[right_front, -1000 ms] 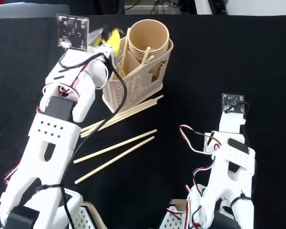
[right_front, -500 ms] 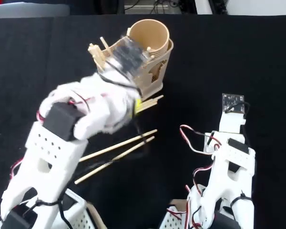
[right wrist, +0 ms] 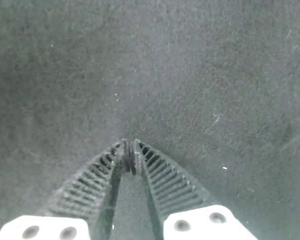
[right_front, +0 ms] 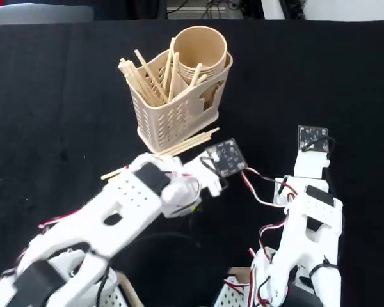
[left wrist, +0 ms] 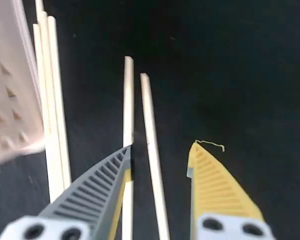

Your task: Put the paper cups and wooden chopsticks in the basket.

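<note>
Two loose wooden chopsticks (left wrist: 150,130) lie on the black counter (left wrist: 240,75) beneath the left claw (left wrist: 161,147), which is partly open, one stick between its fingers; a second ago that arm was up at the beige slotted plastic basket (right_front: 179,109). Further sticks (left wrist: 52,100) lie just beside the basket, which holds stacked tan paper cups (right_front: 200,48) and chopsticks. Right claw (right wrist: 130,150) pressed closed over the counter, unmoved
</note>
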Available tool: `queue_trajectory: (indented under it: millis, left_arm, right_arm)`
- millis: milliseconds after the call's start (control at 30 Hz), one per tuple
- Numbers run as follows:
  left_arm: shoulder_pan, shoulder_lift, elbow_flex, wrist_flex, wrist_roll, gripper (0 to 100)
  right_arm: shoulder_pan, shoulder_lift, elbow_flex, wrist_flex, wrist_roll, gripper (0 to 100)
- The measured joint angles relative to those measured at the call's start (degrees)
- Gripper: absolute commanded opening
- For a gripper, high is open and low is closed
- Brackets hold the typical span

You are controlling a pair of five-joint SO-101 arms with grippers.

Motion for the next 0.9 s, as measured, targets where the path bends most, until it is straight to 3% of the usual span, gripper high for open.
queue_trajectory:
  millis: [200,367,900]
  left_arm:
    - [-2.46,18.02,-3.87,-10.46,-1.93,19]
    - [-3.96,29.45,-12.40,-10.90,-1.76,15]
    - [-4.66,34.73,-16.79,-15.30,-1.76,15]
  right_arm:
    - [0.00,0.00,0.00,0.00,0.00,2.2]
    - [1.76,0.00,0.00,0.00,0.00,2.2]
    - [1.76,0.00,0.00,0.00,0.00,2.2]
